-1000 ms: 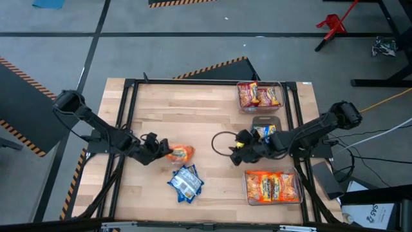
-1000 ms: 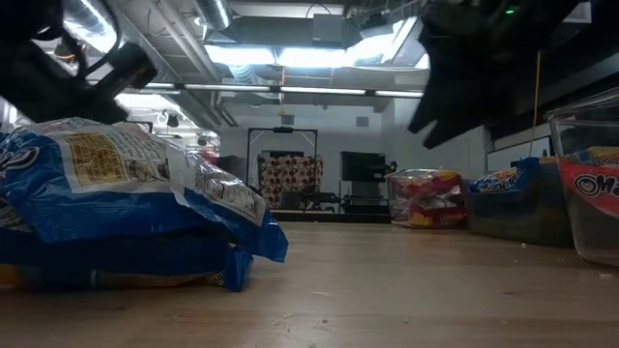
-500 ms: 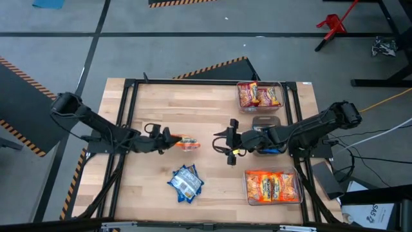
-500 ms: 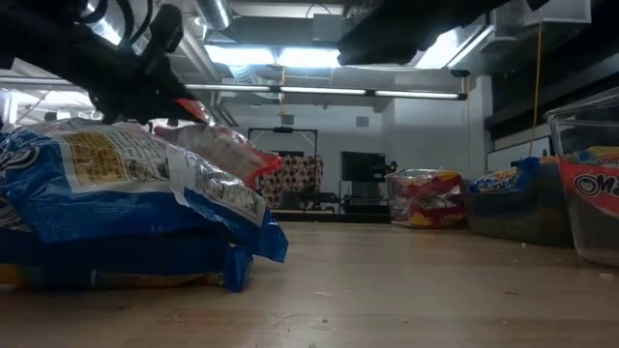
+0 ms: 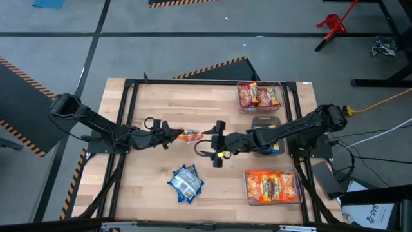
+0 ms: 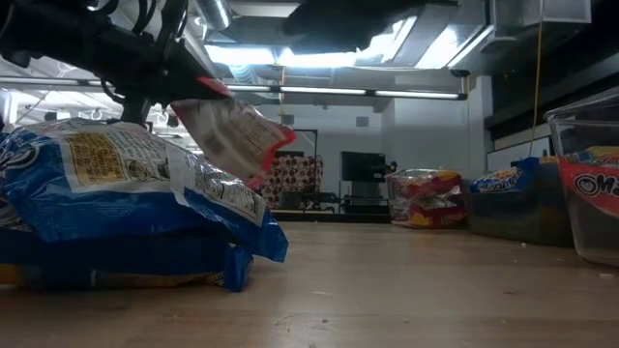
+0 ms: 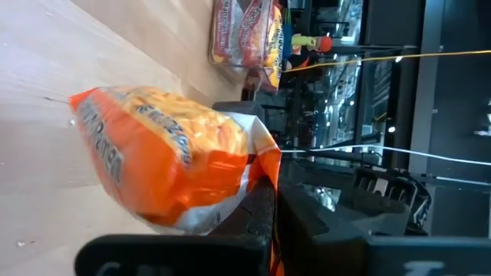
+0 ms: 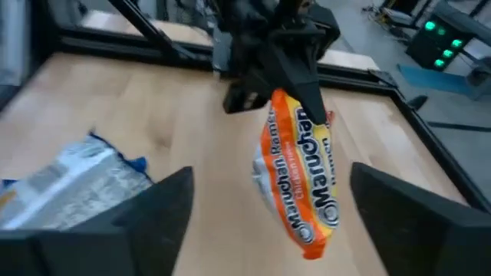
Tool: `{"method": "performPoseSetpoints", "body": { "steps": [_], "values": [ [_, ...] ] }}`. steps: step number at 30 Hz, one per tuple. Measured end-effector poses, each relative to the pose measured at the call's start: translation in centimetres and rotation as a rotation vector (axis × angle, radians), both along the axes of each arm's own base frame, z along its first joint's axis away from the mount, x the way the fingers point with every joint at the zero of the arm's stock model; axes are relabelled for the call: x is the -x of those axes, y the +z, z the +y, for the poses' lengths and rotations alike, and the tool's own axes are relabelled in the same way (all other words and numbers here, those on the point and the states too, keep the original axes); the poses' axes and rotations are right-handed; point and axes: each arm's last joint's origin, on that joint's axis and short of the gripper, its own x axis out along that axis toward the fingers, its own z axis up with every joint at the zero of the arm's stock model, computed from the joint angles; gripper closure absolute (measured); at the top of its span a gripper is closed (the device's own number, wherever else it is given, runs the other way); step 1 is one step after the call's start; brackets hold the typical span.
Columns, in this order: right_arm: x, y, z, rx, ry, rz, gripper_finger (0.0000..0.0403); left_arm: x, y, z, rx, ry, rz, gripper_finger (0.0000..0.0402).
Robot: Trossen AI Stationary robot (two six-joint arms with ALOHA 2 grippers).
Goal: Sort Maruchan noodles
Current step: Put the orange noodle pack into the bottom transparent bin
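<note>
My left gripper (image 5: 172, 135) is shut on an orange Maruchan packet (image 5: 188, 135), held above the middle of the table; the packet also shows in the low view (image 6: 232, 130) and hangs in the right wrist view (image 8: 303, 176). My right gripper (image 5: 217, 143) is open just to the right of the packet. Its fingers (image 8: 157, 207) are spread wide toward the packet and do not touch it. A small pile of blue-and-yellow packets (image 5: 185, 182) lies flat on the table nearer the near edge. My left gripper pinches the orange packet between its two fingers at the crimped end seam (image 7: 259, 165), coming roughly level from the table's left. The packet is lifted clear of the table and hangs tilted below the fingers, its free end (image 8: 311, 241) lowest.
Two clear bins and a dark grey middle one stand along the table's right side: a far one with dark red and orange packets (image 5: 259, 95), a middle one with blue packets (image 5: 269, 134) and a near one with orange packets (image 5: 271, 185). A black frame rail (image 5: 129, 113) runs along the table's edges.
My left gripper has lifted the orange packet off the table and carried it toward the table's right and far side; the packet now hangs on edge. My right gripper has moved from the middle bin toward the table's left, up to the packet.
</note>
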Motion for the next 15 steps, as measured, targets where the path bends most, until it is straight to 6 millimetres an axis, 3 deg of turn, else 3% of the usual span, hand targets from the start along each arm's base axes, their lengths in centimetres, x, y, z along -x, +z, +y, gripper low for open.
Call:
{"method": "performPoseSetpoints", "body": {
  "steps": [6,11,15],
  "values": [
    [-2.9,-0.9,0.3,0.126,-0.007,0.138,0.0006,0.0,0.3,0.0,0.003,0.004,-0.027,0.0401],
    [-5.4,-2.0,0.0,0.176,-0.092,0.16,0.0019,-0.2,0.9,-0.1,-0.02,-0.001,-0.061,0.0401],
    [-6.4,-2.1,-1.3,0.176,-0.139,0.168,0.0026,-0.8,2.2,-0.3,-0.048,-0.018,-0.086,0.0401]
  ]
}}
